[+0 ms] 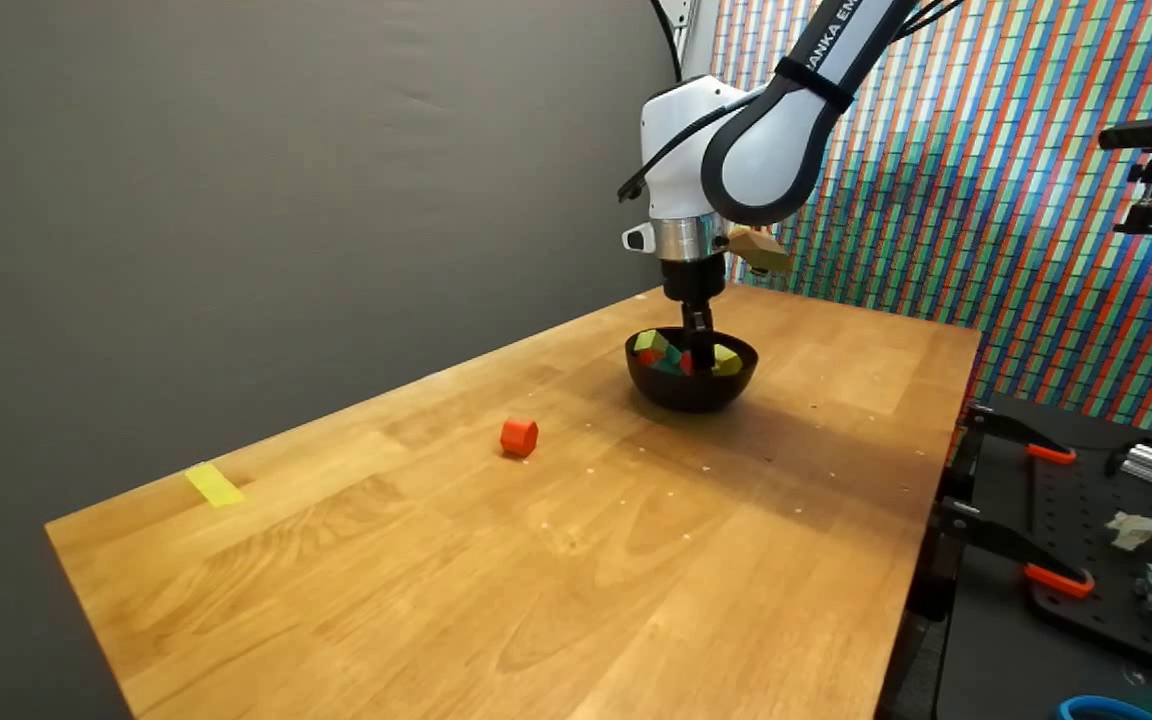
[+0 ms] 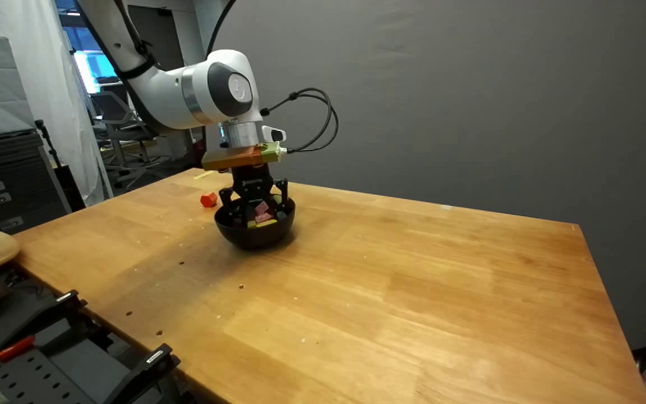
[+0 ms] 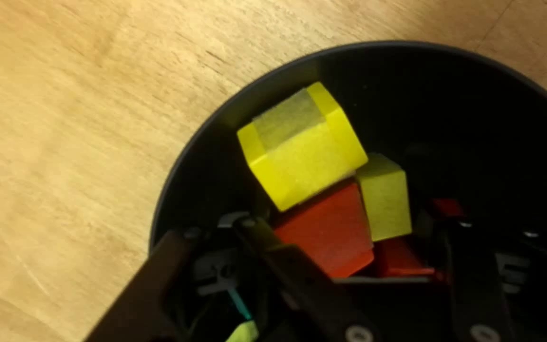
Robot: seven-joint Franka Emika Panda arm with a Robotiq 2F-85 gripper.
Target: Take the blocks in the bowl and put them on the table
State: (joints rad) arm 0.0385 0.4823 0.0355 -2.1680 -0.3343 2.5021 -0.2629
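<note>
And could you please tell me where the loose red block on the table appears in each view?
In an exterior view: red block, left of centre, slightly low.
In an exterior view: red block, left of centre, mid-height.
Wrist view: not in it.
Landmark in all views: black bowl.

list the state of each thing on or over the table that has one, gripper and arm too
Black bowl: upright on the table, holding blocks
Blocks in the bowl: piled loosely, tilted at different angles
Gripper: pointing down into the bowl, jaws apart with blocks between; firm grip not evident
Red-orange block: on the table, apart from the bowl
Yellow tape-like patch: flat
Arm: bent
</note>
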